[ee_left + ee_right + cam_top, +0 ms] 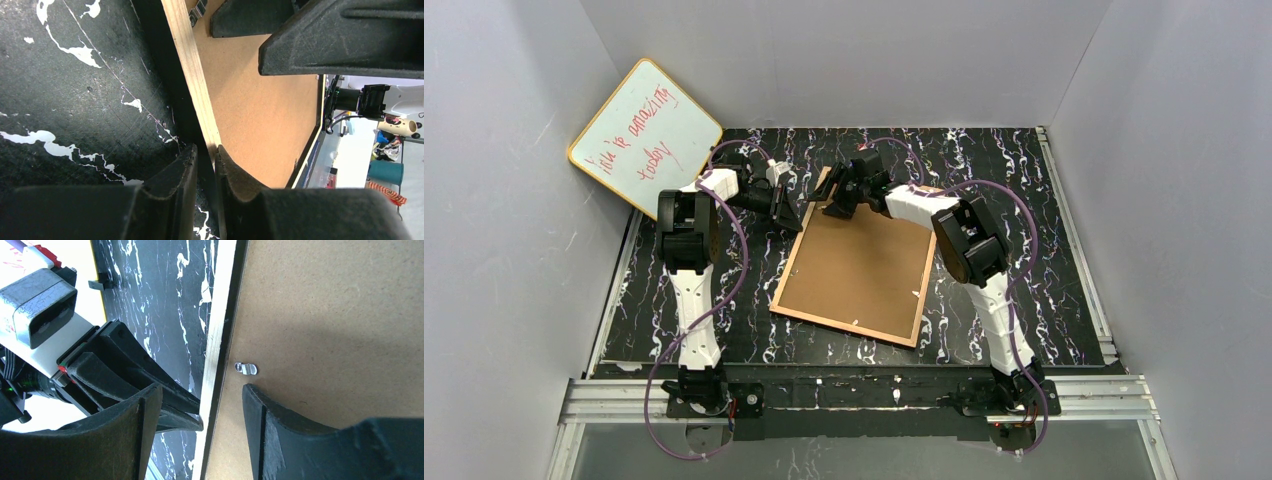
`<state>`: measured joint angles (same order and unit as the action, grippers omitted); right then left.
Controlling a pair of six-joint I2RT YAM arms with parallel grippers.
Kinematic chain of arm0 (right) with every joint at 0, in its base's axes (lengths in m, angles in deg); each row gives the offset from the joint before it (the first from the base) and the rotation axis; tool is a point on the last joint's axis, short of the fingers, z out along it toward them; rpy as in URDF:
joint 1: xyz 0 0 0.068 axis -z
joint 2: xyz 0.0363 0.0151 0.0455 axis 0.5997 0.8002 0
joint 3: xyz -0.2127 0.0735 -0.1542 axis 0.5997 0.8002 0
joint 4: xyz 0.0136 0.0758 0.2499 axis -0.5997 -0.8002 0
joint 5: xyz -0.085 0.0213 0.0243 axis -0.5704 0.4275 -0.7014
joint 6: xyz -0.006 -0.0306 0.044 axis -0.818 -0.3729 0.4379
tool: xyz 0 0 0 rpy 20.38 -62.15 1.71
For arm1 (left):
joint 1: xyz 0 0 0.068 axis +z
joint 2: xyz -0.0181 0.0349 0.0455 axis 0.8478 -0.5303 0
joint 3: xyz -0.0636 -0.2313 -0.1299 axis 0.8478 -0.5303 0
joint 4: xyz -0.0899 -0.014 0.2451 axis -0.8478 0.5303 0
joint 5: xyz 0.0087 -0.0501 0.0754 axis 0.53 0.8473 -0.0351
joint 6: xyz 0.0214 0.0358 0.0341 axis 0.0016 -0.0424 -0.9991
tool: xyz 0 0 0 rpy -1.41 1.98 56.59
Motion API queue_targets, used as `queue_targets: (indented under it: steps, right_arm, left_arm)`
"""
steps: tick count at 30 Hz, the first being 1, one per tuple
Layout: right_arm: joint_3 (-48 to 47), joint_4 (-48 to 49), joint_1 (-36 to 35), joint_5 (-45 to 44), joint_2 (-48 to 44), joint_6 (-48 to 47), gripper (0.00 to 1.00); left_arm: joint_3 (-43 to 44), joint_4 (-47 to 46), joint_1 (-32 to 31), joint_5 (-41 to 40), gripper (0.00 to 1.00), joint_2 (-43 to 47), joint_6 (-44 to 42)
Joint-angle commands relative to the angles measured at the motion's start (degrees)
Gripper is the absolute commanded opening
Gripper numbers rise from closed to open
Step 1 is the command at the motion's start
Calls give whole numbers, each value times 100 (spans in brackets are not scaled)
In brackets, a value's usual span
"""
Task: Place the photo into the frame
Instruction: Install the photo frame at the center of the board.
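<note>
So your frame is lying face down on the bench, roughly in the middle and turned a bit askew. The light wood back is facing up, and the brown backing panel is sitting inside the rim.

Your left tool is down at the frame's left rail, close to the far corner. Its fingers are pinched nearly together right on that wood rail. In the left wrist view you can see the rail run straight into the narrow gap between the tips.

Your right tool has its fingers spread apart with nothing gripped between them. It hangs over the same left rail near the far corner and straddles it. One finger is out over the black marbled bench side and the other is over the brown panel. There's a little metal clip lying flat on the panel just beside the rail, right next to that inner fingertip. I can't tell if the finger actually touches it.

The two tools end up really close together at that corner. A whiteboard with red writing leans against the left wall, well apart from the frame.
</note>
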<state>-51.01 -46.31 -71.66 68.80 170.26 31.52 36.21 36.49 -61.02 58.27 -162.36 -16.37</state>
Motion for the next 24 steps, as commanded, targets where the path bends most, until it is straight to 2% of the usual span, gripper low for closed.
queue_targets:
  steps: [1, 11, 24]
  right_arm:
    - [-222, -279, -9, -348, 116, -147, 68]
    - [-404, -140, -15, -545, 322, -276, 68]
    - [-569, 16, -9, -180, 605, -187, 68]
  left_arm:
    - [-332, 257, -108, -709, 15, -133, -343]
    - [-370, 248, -117, -670, 15, -151, -365]
    - [-435, 248, -196, -673, 15, -142, -451]
